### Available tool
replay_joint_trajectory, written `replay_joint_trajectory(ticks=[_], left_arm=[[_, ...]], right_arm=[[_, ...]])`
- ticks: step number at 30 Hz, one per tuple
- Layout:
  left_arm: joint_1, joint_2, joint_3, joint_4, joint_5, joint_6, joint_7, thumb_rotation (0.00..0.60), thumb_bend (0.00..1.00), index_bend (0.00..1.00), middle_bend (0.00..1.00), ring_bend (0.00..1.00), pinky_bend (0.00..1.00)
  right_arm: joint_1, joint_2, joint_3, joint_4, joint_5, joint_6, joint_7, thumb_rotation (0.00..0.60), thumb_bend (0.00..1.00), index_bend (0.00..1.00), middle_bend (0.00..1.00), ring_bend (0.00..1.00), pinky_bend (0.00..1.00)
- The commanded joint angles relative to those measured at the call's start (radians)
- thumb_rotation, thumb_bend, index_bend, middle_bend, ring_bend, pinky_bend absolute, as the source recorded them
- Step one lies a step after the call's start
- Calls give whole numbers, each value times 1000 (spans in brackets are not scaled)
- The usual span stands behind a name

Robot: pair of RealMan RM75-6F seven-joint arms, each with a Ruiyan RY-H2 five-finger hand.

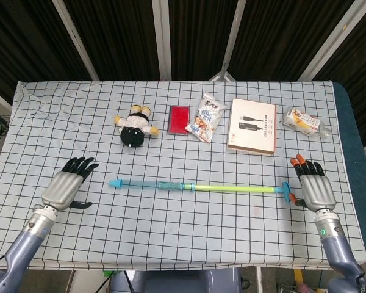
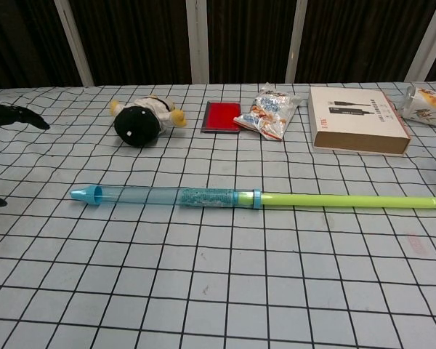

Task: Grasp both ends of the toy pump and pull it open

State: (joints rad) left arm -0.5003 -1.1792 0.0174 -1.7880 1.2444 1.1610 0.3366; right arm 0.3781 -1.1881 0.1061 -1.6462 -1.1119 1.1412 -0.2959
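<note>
The left hand [image 1: 66,185] rests low over the checked surface [image 1: 171,244], its dark fingers [image 1: 79,164] spread apart and holding nothing, well clear of the toy pump [image 1: 198,187]. The pump lies flat across the middle of the surface, long axis running left to right, blue nozzle toward the left hand, yellow-green rod drawn out toward the right. The right hand [image 1: 317,190] sits just beside the pump's blue handle end, fingers [image 1: 308,167] splayed and empty.
</note>
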Motion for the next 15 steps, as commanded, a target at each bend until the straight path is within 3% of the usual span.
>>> replay_joint_trajectory(ticks=[1,9,15], left_arm=[[100,33,40,-39,61,141,2,600,134,106,4,0,0],[251,36,114,-2,194,325,-23,600,134,13,0,0,0],[326,-2,88,130,260,451,-86,600,134,8,0,0,0]], right_arm=[[-77,15,-23,-29,-108,151,39,600,355,0,0,0,0],[-196,24,-88,43,-324,373,135,600,355,0,0,0,0],[-268,54,-125,66,-382,444,210,600,355,0,0,0,0]])
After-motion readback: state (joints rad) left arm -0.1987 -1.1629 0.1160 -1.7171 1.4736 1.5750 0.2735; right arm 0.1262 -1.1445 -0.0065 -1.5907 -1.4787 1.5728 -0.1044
